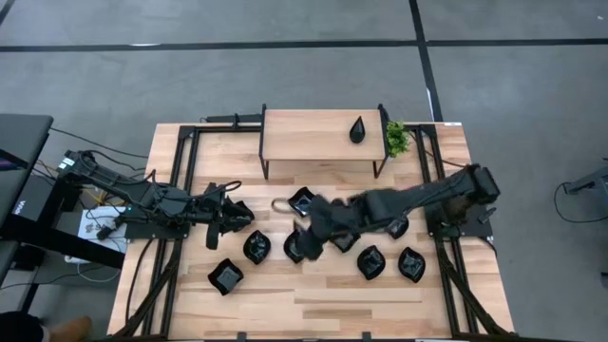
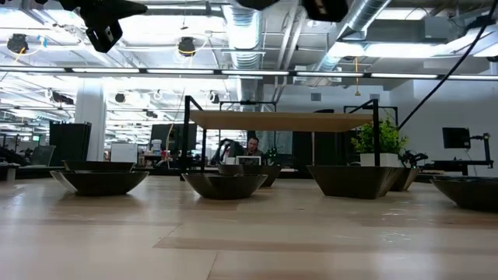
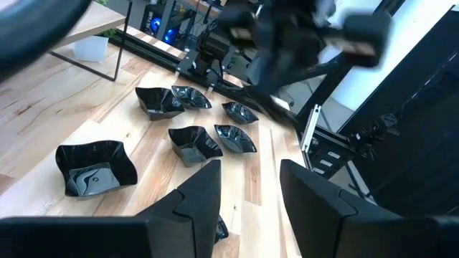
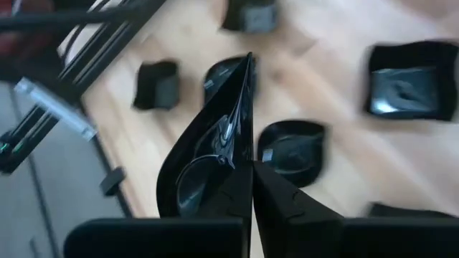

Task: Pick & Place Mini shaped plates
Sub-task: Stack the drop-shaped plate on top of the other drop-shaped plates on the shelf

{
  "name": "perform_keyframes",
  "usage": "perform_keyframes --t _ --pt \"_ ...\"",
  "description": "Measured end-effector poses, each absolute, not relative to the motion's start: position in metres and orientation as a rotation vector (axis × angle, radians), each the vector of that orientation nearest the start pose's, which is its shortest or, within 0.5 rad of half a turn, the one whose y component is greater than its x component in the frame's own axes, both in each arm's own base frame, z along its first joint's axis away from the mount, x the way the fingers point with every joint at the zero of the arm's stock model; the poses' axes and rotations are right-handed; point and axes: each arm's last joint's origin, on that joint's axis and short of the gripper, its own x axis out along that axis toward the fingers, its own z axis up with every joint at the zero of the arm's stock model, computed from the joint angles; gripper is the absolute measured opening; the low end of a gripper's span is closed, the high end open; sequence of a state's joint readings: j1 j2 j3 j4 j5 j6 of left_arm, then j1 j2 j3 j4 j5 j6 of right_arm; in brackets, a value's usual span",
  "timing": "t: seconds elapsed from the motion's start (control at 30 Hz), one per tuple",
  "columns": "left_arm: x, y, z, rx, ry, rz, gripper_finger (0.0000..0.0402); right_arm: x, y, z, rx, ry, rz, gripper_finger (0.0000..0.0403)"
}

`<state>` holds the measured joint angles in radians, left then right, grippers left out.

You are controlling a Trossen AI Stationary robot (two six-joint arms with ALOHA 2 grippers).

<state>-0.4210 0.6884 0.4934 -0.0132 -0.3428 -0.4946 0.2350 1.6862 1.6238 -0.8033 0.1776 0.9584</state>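
Mini shaped plate (image 4: 208, 161) pinched edge-on in your right gripper (image 1: 306, 228), lifted above mid-table; others scattered in front of the shelf; carry it level, slowly; left gripper (image 1: 231, 217) waits, fingers parted, empty.

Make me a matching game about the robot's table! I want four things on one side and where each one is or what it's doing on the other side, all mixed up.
Things:
1. teardrop plate
2. green plant
3. right gripper
4. left gripper

Places or states:
A. open, holding nothing
B. alone on top of the small wooden shelf
C. shut on the edge of a black plate, held above the table
D. at the shelf's right end, beside its leg

Right pairs: 1-B, 2-D, 3-C, 4-A
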Motion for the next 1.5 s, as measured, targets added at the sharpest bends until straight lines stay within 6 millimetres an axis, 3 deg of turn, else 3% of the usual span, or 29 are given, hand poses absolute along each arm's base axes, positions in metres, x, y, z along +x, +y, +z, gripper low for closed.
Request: perform_keyframes --t 0.47,0.73,1.03,1.5 --pt "0.151 -0.057 0.264 -0.418 0.201 -0.03 0.0145 0.261 -0.03 0.395 0.707 0.661 -0.85 0.0" --pt "0.151 -0.057 0.264 -0.421 0.193 -0.025 0.0145 0.233 -0.099 0.399 0.716 0.662 -1.028 0.0" --pt "0.151 -0.057 0.264 -0.432 0.192 -0.024 0.0145 0.229 -0.159 0.377 0.836 0.734 -1.118 0.0" --pt "0.151 -0.057 0.265 -0.434 0.186 -0.026 0.0145 0.248 -0.203 0.336 0.872 0.875 -1.103 0.0"
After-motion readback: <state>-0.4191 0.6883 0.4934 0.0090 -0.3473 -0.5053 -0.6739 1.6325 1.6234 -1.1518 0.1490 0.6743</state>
